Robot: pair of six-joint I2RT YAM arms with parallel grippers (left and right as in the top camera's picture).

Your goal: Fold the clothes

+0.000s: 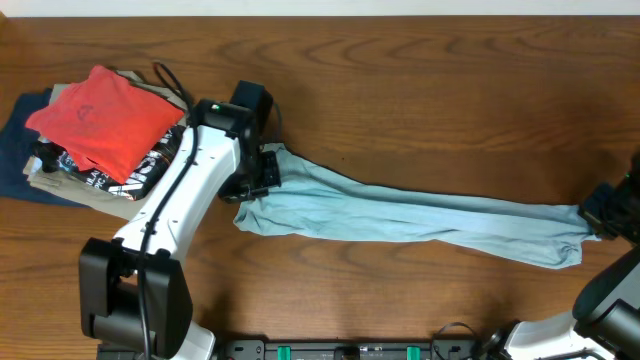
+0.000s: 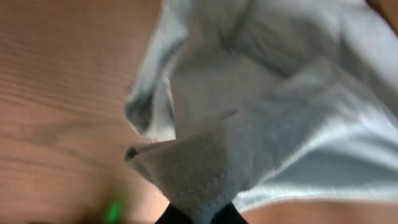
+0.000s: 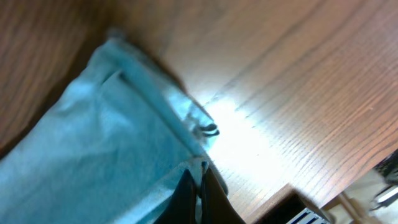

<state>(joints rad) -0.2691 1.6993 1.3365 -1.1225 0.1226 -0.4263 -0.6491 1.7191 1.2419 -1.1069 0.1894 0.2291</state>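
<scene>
A light blue garment (image 1: 400, 212) lies stretched in a long band across the wooden table, from centre left to far right. My left gripper (image 1: 262, 172) is shut on its left end; in the left wrist view the cloth (image 2: 261, 124) bunches up from between the dark fingertips (image 2: 200, 214). My right gripper (image 1: 603, 218) is shut on the garment's right end; in the right wrist view the fingers (image 3: 199, 186) pinch the cloth's edge (image 3: 112, 137).
A pile of clothes sits at the back left, with a red shirt (image 1: 100, 115) on top, a black-and-white patterned piece (image 1: 140, 172) and a dark blue one (image 1: 20, 150) beneath. The table's front edge (image 3: 292, 205) shows in the right wrist view.
</scene>
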